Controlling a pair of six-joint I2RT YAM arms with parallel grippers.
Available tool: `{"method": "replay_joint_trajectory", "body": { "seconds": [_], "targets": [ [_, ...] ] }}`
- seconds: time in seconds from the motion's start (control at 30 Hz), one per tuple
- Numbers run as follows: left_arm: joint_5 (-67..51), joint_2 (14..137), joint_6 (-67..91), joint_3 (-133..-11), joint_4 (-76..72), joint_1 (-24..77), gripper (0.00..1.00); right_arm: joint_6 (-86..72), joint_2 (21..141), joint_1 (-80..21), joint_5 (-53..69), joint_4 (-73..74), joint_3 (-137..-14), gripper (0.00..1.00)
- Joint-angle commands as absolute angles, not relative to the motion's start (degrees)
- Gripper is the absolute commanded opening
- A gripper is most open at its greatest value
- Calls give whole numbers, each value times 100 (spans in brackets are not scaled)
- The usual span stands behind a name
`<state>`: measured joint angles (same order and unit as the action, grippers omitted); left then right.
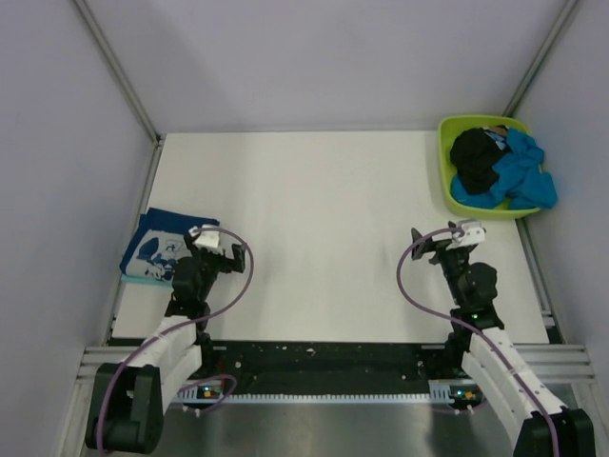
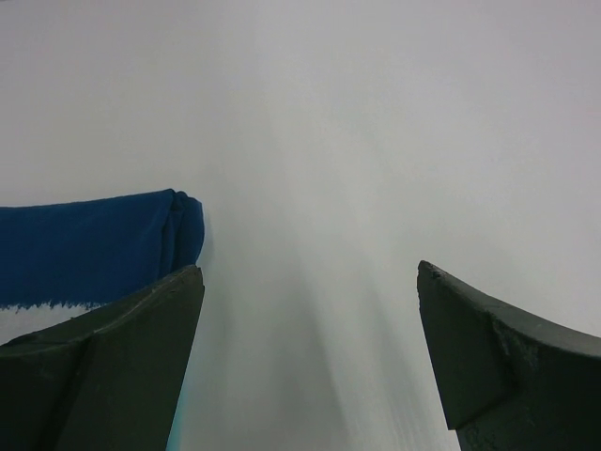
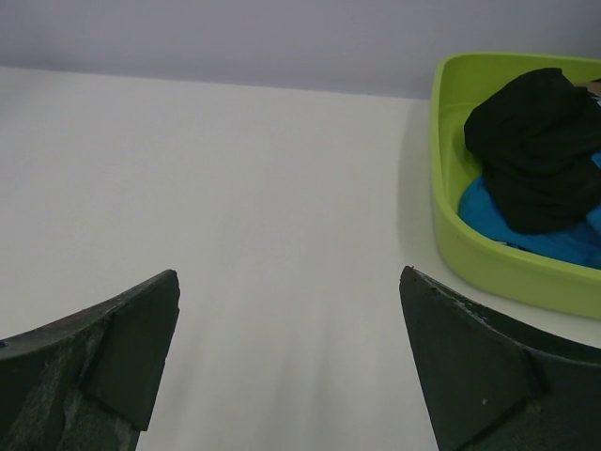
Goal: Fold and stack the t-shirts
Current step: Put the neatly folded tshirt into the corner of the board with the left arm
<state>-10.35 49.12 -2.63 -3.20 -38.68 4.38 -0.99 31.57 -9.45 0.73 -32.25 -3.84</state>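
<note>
Both tools stood open and empty: my left tool (image 1: 228,252) hovered just beside the folded navy t-shirt (image 1: 157,246) at the left edge of the table (image 1: 314,209), while my right tool (image 1: 426,244) faced the lime-green tub (image 1: 444,162) holding the black t-shirt (image 1: 474,157) and bright blue t-shirt (image 1: 525,171). I judged one fold done; next I needed to reach into the tub and lift one out.

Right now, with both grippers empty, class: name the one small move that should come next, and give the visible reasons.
Probably the right gripper should reach forward and to its right toward the lime-green tub, jaws open, for the black t-shirt lying on top. The navy t-shirt already lies folded on the left, while the other shirts lie crumpled in the tub.
</note>
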Motion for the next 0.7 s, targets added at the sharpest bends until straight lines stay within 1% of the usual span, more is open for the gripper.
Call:
{"method": "replay_joint_trajectory", "body": {
  "seconds": [0.0, 0.67],
  "targets": [
    [-888, 4913, -123, -466, -4254, 431, 99, -35, 3243, -914, 26, -3621, 229, 99],
    [-668, 5001, -26, -606, -4069, 431, 99, -35, 3287, -914, -105, -3639, 211, 99]
  ]
}}
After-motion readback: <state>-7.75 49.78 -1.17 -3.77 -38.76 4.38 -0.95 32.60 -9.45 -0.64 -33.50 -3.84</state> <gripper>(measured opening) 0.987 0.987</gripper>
